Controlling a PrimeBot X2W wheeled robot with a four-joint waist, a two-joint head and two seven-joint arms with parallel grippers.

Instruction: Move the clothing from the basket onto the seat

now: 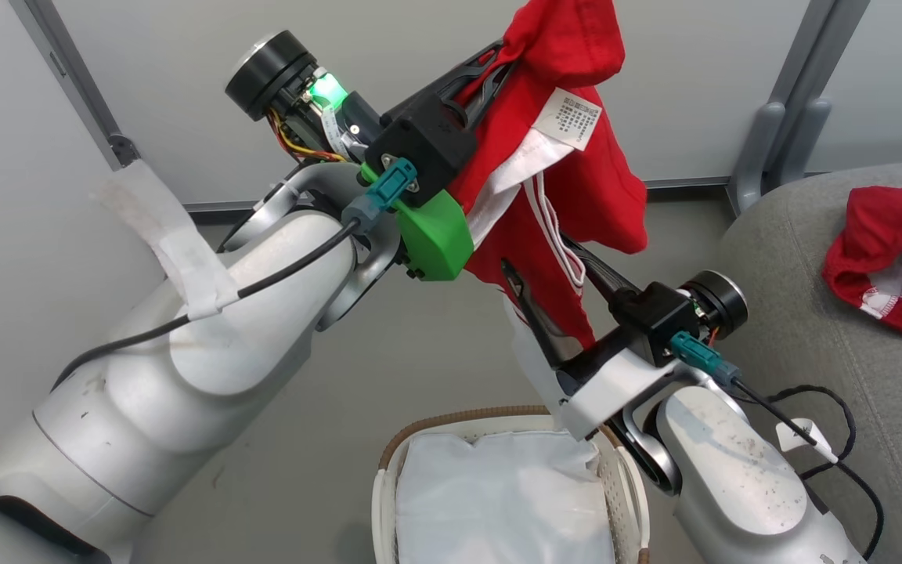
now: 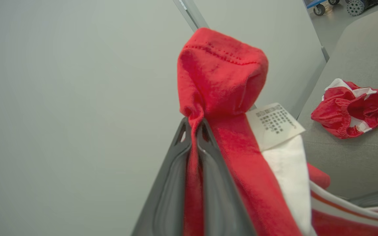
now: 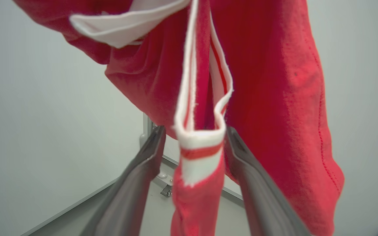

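Clothing (image 1: 607, 188) (image 2: 221, 65) (image 3: 274, 82) of bright red fabric with white stripes and white trim is held aloft between 12 and 1 o'clock in the head view, well above the basket (image 1: 382, 509). It is pinched by the left end effector (image 1: 502, 63) (image 2: 193, 123), whose two dark fingers are pressed together on a bunched fold; a rounded lump of cloth is pushed out past the fingertips in the left wrist view. A white printed label (image 1: 576, 117) (image 2: 274, 124) is seen just beside that grip, at its 3 o'clock in the left wrist view.

Lower down, at the centre of the head view, the hanging part is met by the right end effector (image 1: 537, 262) (image 3: 195, 131). Its fingers are spread apart, and a folded white band with a red stripe is draped in the gap between them, as shown in the right wrist view. One finger is set against the cloth; the other is kept clear of the band, so nothing is clamped.

A second red garment (image 1: 897, 258) (image 2: 353, 111), crumpled, with white trim, is laid on the grey seat (image 1: 811, 352) (image 2: 356, 157) at 3 o'clock in the head view. The basket is placed on the floor (image 1: 388, 352) at 6 o'clock, beside the seat, and a glossy white plastic sheet (image 1: 498, 501) is seen inside it.
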